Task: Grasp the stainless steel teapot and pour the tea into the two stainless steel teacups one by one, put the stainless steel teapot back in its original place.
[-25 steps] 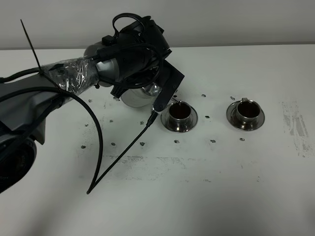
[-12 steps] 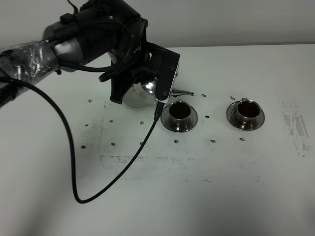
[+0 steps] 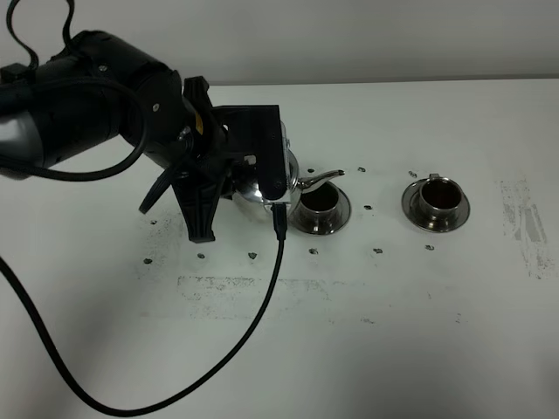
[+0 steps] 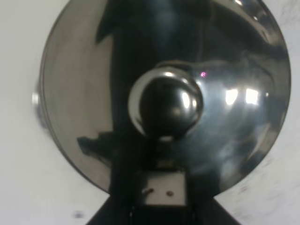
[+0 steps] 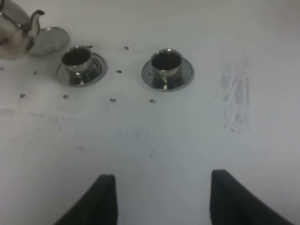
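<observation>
White table (image 3: 437,332), teapot (image 3: 253,188) now upright, left gripper (image 3: 262,170) moved sideways.

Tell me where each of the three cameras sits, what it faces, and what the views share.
Exterior high: mounted above the white table, looking down; the left arm covers most of the teapot beside two teacups.
Left wrist: directly above the teapot, looking down on its lid knob; only a dark part of the pincer shows.
Right wrist: low over the table, facing both teacups; two dark fingertips of the right pincer stand apart.
Shared: the teapot appears in all three.
</observation>
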Controlling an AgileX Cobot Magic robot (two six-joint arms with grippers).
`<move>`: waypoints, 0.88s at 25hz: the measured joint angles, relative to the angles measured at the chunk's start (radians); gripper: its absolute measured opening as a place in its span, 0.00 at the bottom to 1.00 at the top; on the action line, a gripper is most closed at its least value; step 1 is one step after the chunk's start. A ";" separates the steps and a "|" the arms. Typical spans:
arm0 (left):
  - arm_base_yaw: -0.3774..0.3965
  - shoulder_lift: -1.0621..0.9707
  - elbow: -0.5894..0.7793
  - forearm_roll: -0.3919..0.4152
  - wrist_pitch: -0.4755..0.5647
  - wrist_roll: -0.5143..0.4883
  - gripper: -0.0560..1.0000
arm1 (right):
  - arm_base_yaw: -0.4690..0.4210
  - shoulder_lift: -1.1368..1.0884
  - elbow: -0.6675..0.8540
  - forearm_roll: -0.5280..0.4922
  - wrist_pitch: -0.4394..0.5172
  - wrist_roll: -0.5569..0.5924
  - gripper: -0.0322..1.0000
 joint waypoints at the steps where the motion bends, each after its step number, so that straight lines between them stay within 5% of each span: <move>1: 0.003 -0.010 0.025 -0.024 -0.019 -0.025 0.24 | 0.000 0.000 0.000 0.000 0.000 0.000 0.45; 6: 0.023 -0.020 0.150 -0.117 -0.136 -0.129 0.24 | 0.000 0.000 0.000 0.000 0.000 0.001 0.45; 22: 0.038 -0.004 0.346 -0.130 -0.333 -0.181 0.24 | 0.000 0.000 0.000 0.000 0.000 0.000 0.45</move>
